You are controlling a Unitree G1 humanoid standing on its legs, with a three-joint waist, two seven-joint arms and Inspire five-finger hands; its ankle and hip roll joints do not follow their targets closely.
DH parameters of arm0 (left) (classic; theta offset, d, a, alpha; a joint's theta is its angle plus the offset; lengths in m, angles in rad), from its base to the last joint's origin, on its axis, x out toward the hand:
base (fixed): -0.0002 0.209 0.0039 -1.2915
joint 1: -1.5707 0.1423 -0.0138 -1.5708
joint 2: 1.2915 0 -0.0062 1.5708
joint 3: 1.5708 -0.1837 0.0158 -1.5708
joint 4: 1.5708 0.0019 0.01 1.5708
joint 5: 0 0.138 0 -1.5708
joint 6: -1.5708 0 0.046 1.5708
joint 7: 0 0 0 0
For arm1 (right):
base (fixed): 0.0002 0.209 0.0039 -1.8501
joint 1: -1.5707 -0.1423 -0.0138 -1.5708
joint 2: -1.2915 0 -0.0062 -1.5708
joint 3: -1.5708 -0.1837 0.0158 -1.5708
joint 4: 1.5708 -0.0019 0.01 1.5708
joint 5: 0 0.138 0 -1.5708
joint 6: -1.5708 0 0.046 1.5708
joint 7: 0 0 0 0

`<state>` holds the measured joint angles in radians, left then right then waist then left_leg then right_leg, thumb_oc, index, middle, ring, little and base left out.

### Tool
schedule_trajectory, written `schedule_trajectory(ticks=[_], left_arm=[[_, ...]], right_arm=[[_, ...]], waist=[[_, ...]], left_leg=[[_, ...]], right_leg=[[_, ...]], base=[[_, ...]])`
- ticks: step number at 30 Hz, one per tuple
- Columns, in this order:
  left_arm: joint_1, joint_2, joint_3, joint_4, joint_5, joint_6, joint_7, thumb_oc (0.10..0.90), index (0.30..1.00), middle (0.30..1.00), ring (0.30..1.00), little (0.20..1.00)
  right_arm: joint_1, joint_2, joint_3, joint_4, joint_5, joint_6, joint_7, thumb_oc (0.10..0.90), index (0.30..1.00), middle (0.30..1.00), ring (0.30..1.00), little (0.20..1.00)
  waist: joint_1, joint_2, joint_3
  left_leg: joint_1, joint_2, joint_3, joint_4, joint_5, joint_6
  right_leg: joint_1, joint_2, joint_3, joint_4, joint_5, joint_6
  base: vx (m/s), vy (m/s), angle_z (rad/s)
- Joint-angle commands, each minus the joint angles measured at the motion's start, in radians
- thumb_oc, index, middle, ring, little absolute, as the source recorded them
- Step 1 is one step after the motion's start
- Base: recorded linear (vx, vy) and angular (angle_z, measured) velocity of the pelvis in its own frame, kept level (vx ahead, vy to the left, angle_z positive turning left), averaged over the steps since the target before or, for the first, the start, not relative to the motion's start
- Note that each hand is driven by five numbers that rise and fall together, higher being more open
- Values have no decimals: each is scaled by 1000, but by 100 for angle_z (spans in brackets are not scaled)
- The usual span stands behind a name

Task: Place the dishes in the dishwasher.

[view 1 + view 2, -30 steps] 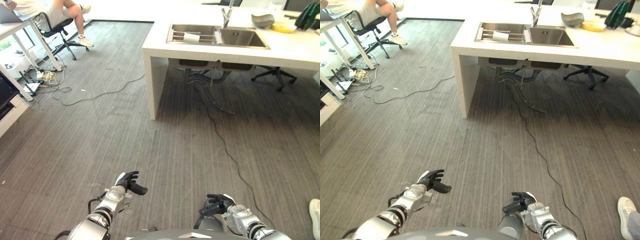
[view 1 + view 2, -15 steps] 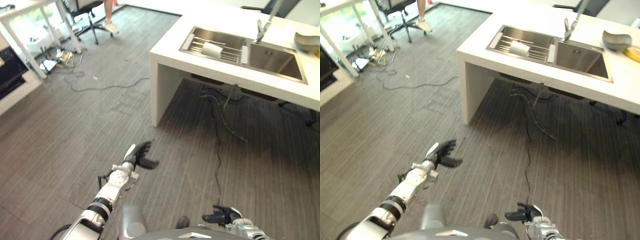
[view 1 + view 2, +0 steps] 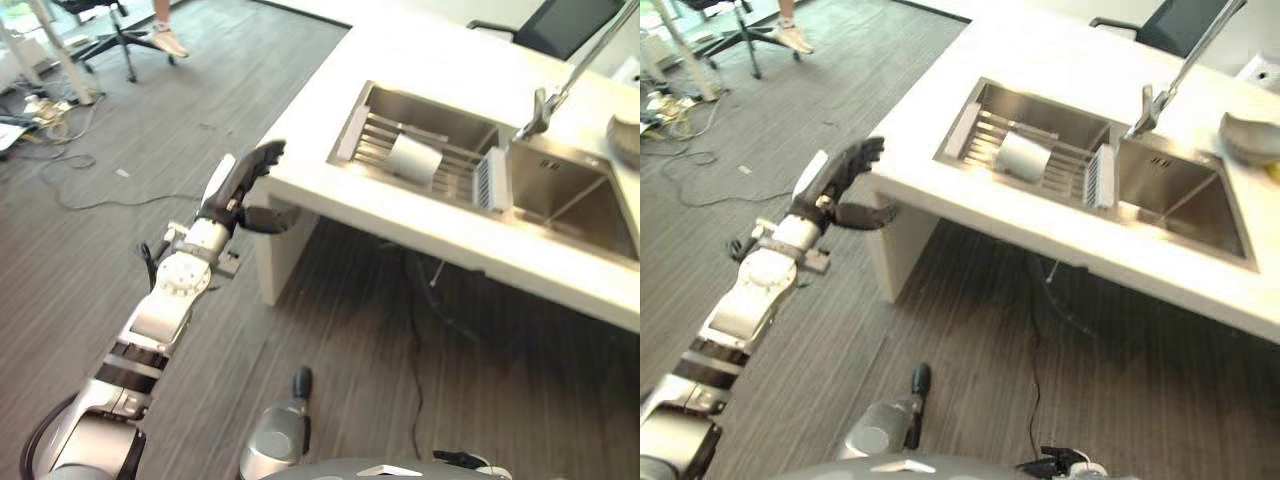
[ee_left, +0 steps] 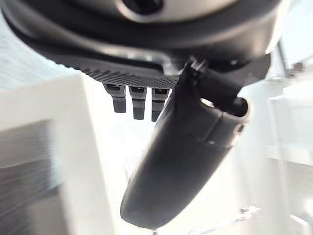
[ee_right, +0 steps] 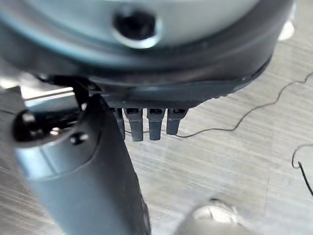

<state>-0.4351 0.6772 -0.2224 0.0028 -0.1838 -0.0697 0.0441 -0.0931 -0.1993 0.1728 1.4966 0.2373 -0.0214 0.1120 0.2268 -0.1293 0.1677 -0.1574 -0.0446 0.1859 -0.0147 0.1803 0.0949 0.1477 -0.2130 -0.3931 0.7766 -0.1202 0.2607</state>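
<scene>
A white cup point(image 3: 413, 158) lies on its side on the wire rack point(image 3: 455, 172) in the left basin of the steel sink point(image 3: 352, 130). A grey bowl point(image 3: 1250, 138) stands on the white counter point(image 3: 420, 50) at the far right. My left hand point(image 3: 236, 190) is stretched out at the counter's near left corner, open, fingers straight, thumb point(image 4: 190, 161) apart, holding nothing. My right hand point(image 5: 93, 181) hangs low over the floor, open and empty; its fingertips point(image 3: 1052, 464) show at the bottom edge.
A tall faucet point(image 3: 562, 85) rises between the two basins. A dark chair point(image 3: 570, 25) stands behind the counter. At the far left are an office chair point(image 3: 105, 40), a person's shoe point(image 3: 168, 42) and loose cables point(image 3: 55, 190) on the grey floor.
The camera has come closer to the counter and sink. My left arm has risen and reached forward to the counter's corner. My right hand now shows only at the bottom edge.
</scene>
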Motion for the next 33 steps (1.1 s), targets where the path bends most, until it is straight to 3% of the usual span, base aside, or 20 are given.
schedule_trajectory(ticks=[1,3,4,5,6,7,8,14,22,33], left_arm=[[-141,-16,56,-110,41,-164,59,800,900,900,900,900],[-145,-19,77,-157,46,-171,71,800,900,900,900,900],[-155,-24,78,-189,53,-182,79,800,900,900,900,900],[-155,-24,77,-190,53,-182,79,800,900,900,900,900],[-162,-21,76,-205,60,-188,78,800,900,900,900,900],[-162,-21,76,-205,60,-188,78,800,900,900,900,900],[-143,-39,110,-240,79,-199,102,800,900,900,900,900],[-38,-42,162,-224,62,-196,55,800,900,900,900,900],[89,-18,181,-220,51,-199,6,800,900,900,900,900],[93,148,87,-132,250,-191,-38,800,900,900,900,900]], right_arm=[[9,-38,-6,-40,-20,18,15,800,900,900,900,900],[21,-35,-20,-51,-14,19,23,800,900,900,900,900],[25,-39,-15,-63,-14,14,26,800,900,900,900,900],[25,-39,-15,-64,-14,14,26,800,900,900,900,900],[23,-42,-12,-67,-16,11,25,800,900,900,900,900],[24,-42,-12,-67,-16,11,25,800,900,900,900,900],[80,28,38,-89,-28,2,4,800,900,900,900,900],[179,57,96,-166,-84,-14,36,800,900,900,900,900],[238,66,145,-259,-108,-29,58,800,900,900,900,900],[329,23,123,-244,-143,-29,88,800,900,900,900,900]], waist=[[14,111,-39],[13,120,-43],[4,120,-43],[2,122,-42],[1,121,-50],[1,122,-50],[-5,101,-67],[-60,87,-96],[-101,104,-101],[-144,126,-99]], left_leg=[[98,80,27,-57,-79,-76],[149,65,38,-68,-112,-77],[178,52,16,-73,-131,-85],[180,55,14,-72,-132,-86],[182,58,3,-71,-141,-98],[183,59,3,-71,-141,-99],[181,47,7,-58,-157,-116],[201,85,55,-35,-153,-165],[222,132,116,-56,-137,-196],[242,141,143,-59,-138,-201]], right_leg=[[-167,32,-75,-59,223,1],[-167,-70,-168,-131,207,1],[-142,-104,-209,-306,150,-5],[-136,-99,-213,-313,152,-5],[-133,-88,-198,-441,128,-23],[-131,-86,-199,-444,129,-24],[-77,-67,-118,-670,153,-29],[3,8,-119,-853,190,-48],[-23,42,-75,-864,158,-59],[-36,64,-39,-864,154,-63]], base=[[286,148,-23],[371,68,-33],[377,11,-8],[315,-82,2],[98,-71,18],[303,-208,42],[286,-192,58],[169,-141,25],[53,-51,-57],[8,4,-22]])
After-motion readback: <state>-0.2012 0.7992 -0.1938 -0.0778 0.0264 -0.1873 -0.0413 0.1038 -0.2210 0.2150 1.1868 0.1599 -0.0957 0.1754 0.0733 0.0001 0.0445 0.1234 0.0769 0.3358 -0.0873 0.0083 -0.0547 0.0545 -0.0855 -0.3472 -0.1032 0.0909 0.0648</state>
